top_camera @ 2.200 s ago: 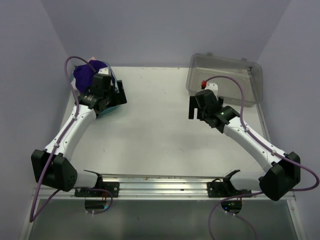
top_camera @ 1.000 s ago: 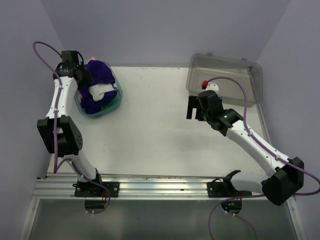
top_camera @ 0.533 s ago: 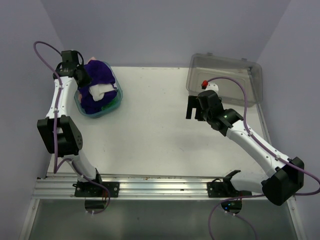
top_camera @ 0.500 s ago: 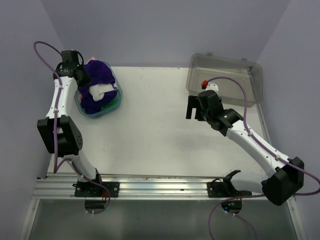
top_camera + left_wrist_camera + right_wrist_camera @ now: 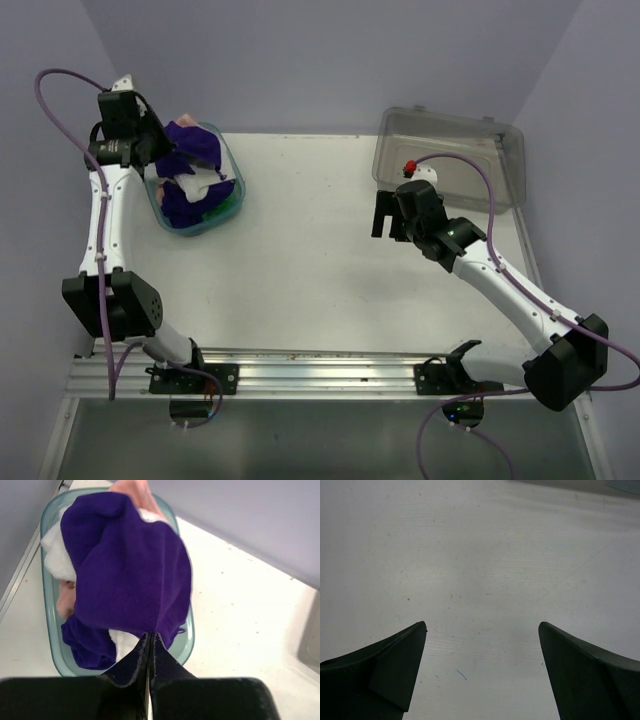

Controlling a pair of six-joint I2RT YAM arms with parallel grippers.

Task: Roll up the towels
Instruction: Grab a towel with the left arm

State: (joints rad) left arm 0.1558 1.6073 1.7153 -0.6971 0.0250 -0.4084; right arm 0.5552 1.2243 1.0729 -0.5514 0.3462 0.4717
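tool (image 5: 150,639) pinching purple towel (image 5: 132,565) — above teal basket (image 5: 50,605)

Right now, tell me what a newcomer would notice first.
The left hand, shut on a dark purple towel, holds it draped over the teal basket at far left. The right hand hangs open over bare table, near the clear grey bin.

Fuzzy purple cloth towel (image 5: 130,575), glossy translucent teal plastic basket (image 5: 50,625), matt white table (image 5: 240,615)

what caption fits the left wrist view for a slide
Left gripper shut on the purple towel, held over the teal basket.
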